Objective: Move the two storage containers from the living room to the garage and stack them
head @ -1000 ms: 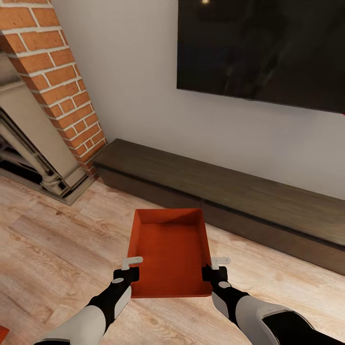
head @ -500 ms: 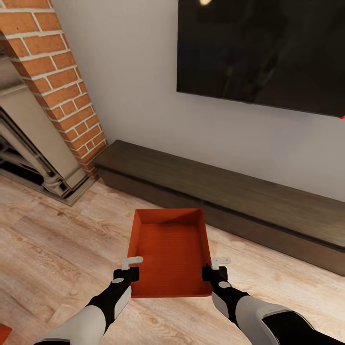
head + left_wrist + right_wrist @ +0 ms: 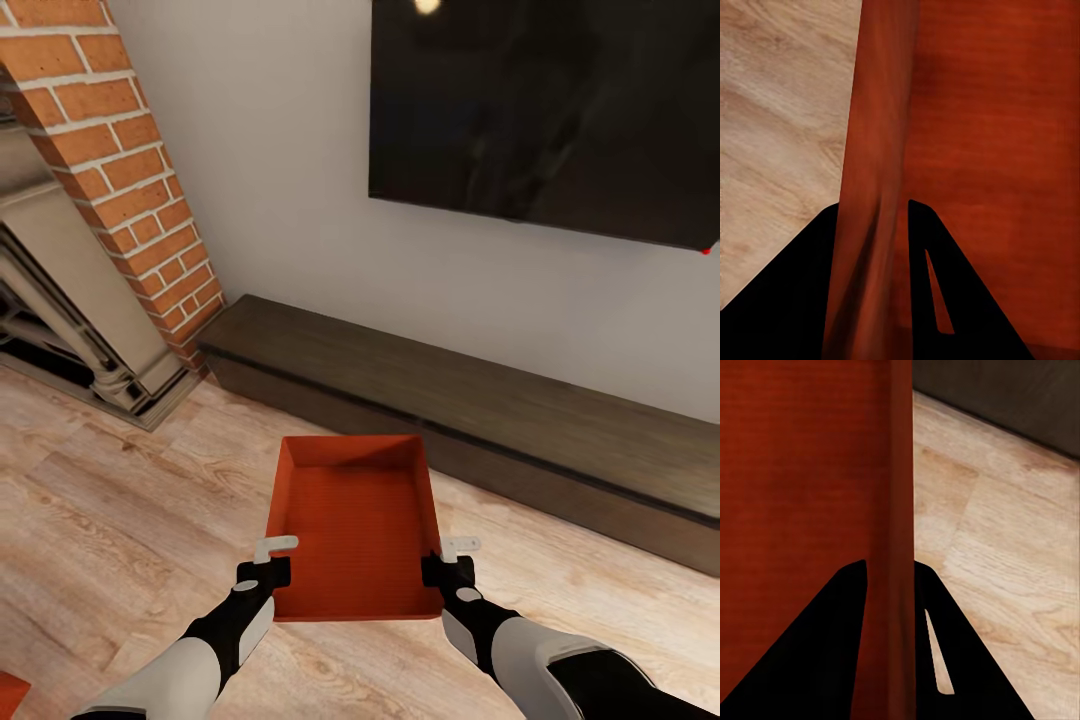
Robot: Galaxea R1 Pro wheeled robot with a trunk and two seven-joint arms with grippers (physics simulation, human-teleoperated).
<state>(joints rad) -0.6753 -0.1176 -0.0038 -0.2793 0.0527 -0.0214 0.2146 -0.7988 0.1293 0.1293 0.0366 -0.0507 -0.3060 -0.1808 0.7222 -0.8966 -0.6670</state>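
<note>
Head view shows one storage container (image 3: 352, 525) carried level over the wood-plank floor (image 3: 120, 520), left end effector (image 3: 268, 565) and right end effector (image 3: 452, 562) each pinching a side wall, balancing it for transport.

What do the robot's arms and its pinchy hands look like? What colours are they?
Each arm has a smooth light grey shell, with black at the wrist. The left gripper and right gripper are blocky and black, each topped with a small pale grey bracket shaped like a flat tab. Up close in the wrist views, the fingers look like plain black wedges, one with a narrow slot. No cables or markings show.
</note>
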